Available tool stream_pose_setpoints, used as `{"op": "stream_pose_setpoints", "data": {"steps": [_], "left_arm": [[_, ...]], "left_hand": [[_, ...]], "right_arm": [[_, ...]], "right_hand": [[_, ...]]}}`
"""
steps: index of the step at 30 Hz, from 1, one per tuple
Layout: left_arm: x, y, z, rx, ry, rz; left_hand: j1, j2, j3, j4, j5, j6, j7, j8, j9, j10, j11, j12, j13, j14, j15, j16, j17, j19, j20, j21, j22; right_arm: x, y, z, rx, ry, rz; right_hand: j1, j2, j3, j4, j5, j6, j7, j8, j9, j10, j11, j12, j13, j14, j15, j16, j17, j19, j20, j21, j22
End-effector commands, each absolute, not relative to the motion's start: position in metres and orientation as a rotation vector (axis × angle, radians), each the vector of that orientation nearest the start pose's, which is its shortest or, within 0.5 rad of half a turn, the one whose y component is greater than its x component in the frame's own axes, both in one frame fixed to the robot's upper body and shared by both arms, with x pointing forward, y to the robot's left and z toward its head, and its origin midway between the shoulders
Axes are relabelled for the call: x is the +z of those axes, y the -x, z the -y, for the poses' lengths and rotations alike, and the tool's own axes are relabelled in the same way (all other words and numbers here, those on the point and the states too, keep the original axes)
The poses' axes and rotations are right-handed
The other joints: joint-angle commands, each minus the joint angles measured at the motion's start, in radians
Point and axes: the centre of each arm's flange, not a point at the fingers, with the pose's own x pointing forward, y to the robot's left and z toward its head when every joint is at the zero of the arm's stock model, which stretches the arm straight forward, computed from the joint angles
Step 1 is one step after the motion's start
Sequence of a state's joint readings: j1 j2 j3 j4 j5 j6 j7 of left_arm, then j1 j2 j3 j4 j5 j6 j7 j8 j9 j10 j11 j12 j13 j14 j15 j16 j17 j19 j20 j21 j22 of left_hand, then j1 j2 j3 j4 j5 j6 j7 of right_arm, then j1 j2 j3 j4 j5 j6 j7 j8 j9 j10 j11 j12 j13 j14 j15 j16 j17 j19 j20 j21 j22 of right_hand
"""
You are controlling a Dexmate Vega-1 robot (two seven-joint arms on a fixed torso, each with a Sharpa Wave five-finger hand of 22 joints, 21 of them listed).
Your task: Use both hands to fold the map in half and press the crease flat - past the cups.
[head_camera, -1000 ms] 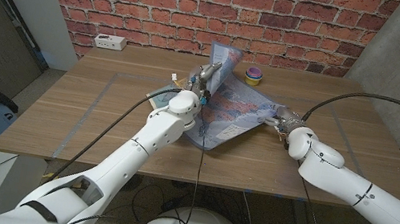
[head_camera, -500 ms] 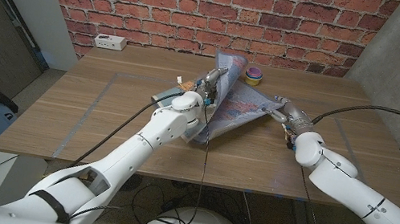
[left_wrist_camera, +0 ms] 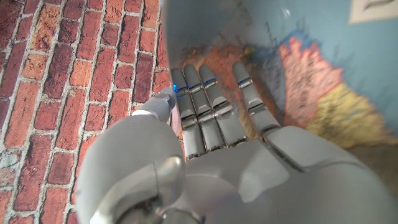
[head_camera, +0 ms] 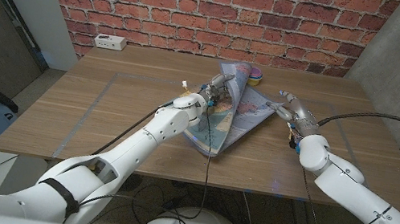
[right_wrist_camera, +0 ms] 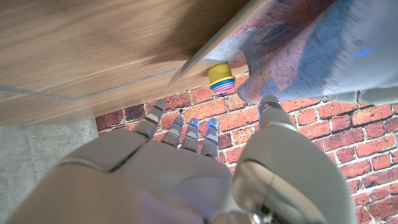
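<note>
We see two arms in smooth, glossy white shells, built from rounded segments that swell at the joints, with darker seams between them. A black cable runs loosely along each arm toward the wrist. The left hand [head_camera: 219,87] and the right hand [head_camera: 292,109] are metallic grey rather than white. Up close, the left hand [left_wrist_camera: 211,134] has a matte silver back and segmented fingers [left_wrist_camera: 208,102] with small blue lights near their tips. The right hand [right_wrist_camera: 180,162] shows the same grey casing, with blue-lit fingertips [right_wrist_camera: 194,124] and a broad rounded thumb housing.
</note>
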State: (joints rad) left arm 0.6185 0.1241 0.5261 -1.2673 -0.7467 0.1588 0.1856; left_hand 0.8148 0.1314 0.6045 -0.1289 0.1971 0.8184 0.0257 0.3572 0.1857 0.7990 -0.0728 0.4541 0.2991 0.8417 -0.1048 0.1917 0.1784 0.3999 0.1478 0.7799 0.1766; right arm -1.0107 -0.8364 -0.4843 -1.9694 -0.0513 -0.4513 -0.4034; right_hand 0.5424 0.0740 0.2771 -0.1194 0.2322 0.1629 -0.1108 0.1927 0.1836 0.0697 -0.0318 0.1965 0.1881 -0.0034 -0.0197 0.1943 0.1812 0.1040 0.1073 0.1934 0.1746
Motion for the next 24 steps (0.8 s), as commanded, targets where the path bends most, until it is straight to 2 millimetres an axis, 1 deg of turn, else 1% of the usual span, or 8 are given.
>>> {"op": "stream_pose_setpoints", "data": {"steps": [1,3,4,8,12,13,19,24], "left_arm": [[0.0,-0.69,-0.047,-0.484,0.275,0.206],[-0.002,-0.692,-0.047,-0.513,0.26,0.211],[-0.003,-0.693,-0.047,-0.522,0.259,0.213],[-0.006,-0.696,-0.047,-0.56,0.24,0.205],[-0.011,-0.698,-0.044,-0.596,0.226,0.19],[-0.012,-0.698,-0.043,-0.602,0.221,0.189],[-0.014,-0.695,-0.04,-0.627,0.174,0.199],[-0.019,-0.691,-0.038,-0.647,0.18,0.196]], "left_hand": [[-0.05,-0.038,-0.028,0.007,0.006,-0.08,0.004,-0.056,0.002,-0.067,0.019,-0.061,-0.026,-0.075,0.035,-0.009,0.007,-0.042,0.015,-0.023,0.002],[-0.093,-0.062,-0.051,0.015,0.005,-0.134,0.012,-0.093,0.001,-0.101,0.032,-0.097,-0.042,-0.115,0.057,-0.007,0.008,-0.071,0.029,-0.042,0.002],[-0.127,-0.073,-0.067,0.024,0.005,-0.179,0.004,-0.121,0.001,-0.128,0.047,-0.122,-0.053,-0.148,0.075,-0.006,0.01,-0.087,0.038,-0.054,0.003],[-0.235,-0.107,-0.121,0.058,-0.005,-0.269,0.012,-0.168,0.001,-0.191,0.093,-0.177,-0.071,-0.231,0.131,-0.004,0.012,-0.146,0.066,-0.099,0.004],[-0.316,-0.132,-0.162,0.083,-0.015,-0.332,0.021,-0.18,0.001,-0.239,0.131,-0.211,-0.077,-0.284,0.168,-0.003,0.013,-0.177,0.069,-0.131,0.006],[-0.344,-0.139,-0.176,0.093,-0.019,-0.354,0.028,-0.181,0.001,-0.253,0.15,-0.22,-0.078,-0.303,0.18,-0.003,0.014,-0.184,0.069,-0.14,0.007],[-0.442,-0.18,-0.23,0.124,-0.026,-0.422,0.061,-0.182,-0.001,-0.294,0.173,-0.24,-0.081,-0.355,0.2,-0.001,0.015,-0.2,0.069,-0.17,0.008],[-0.484,-0.182,-0.249,0.144,-0.02,-0.436,0.067,-0.178,-0.001,-0.306,0.198,-0.243,-0.081,-0.374,0.218,0.0,0.016,-0.202,0.069,-0.18,0.01]], "right_arm": [[-0.022,-0.558,0.27,-0.252,0.848,0.525],[-0.02,-0.557,0.27,-0.255,0.857,0.527],[-0.019,-0.557,0.27,-0.255,0.856,0.528],[-0.017,-0.556,0.268,-0.258,0.867,0.536],[-0.014,-0.556,0.262,-0.253,0.904,0.538],[-0.014,-0.556,0.261,-0.247,0.907,0.537],[-0.011,-0.56,0.256,-0.223,0.929,0.527],[-0.007,-0.564,0.248,-0.189,0.951,0.51]], "right_hand": [[0.003,0.017,0.007,-0.004,-0.002,0.016,0.006,0.007,0.003,0.013,0.004,0.007,0.005,0.01,-0.004,0.007,0.002,0.013,0.001,0.011,0.002],[0.004,0.018,0.007,-0.004,-0.003,0.018,0.006,0.007,0.003,0.016,0.003,0.008,0.005,0.012,-0.002,0.008,0.002,0.012,0.001,0.011,0.002],[0.004,0.018,0.007,-0.004,-0.003,0.018,0.007,0.007,0.003,0.017,0.002,0.008,0.005,0.012,-0.003,0.008,0.002,0.012,0.001,0.011,0.002],[0.004,0.018,0.006,-0.005,-0.004,0.022,0.009,0.008,0.003,0.019,0.003,0.008,0.005,0.014,-0.002,0.008,0.001,0.013,0.001,0.01,0.002],[0.012,0.024,0.011,-0.011,-0.006,0.034,0.011,0.01,0.003,0.029,0.003,0.01,0.004,0.024,-0.008,0.009,0.0,0.039,-0.001,0.019,0.002],[0.014,0.023,0.012,-0.013,-0.008,0.041,0.014,0.011,0.003,0.035,0.001,0.012,0.004,0.027,-0.011,0.01,0.0,0.048,-0.001,0.021,0.002],[0.022,0.021,0.014,-0.02,-0.01,0.045,0.015,0.01,0.002,0.046,0.004,0.013,0.004,0.044,-0.006,0.013,-0.001,0.069,-0.005,0.026,0.002],[0.033,0.03,0.02,-0.026,-0.012,0.065,0.018,0.014,0.002,0.062,0.007,0.015,0.004,0.061,-0.006,0.015,-0.001,0.086,-0.004,0.029,0.002]]}}
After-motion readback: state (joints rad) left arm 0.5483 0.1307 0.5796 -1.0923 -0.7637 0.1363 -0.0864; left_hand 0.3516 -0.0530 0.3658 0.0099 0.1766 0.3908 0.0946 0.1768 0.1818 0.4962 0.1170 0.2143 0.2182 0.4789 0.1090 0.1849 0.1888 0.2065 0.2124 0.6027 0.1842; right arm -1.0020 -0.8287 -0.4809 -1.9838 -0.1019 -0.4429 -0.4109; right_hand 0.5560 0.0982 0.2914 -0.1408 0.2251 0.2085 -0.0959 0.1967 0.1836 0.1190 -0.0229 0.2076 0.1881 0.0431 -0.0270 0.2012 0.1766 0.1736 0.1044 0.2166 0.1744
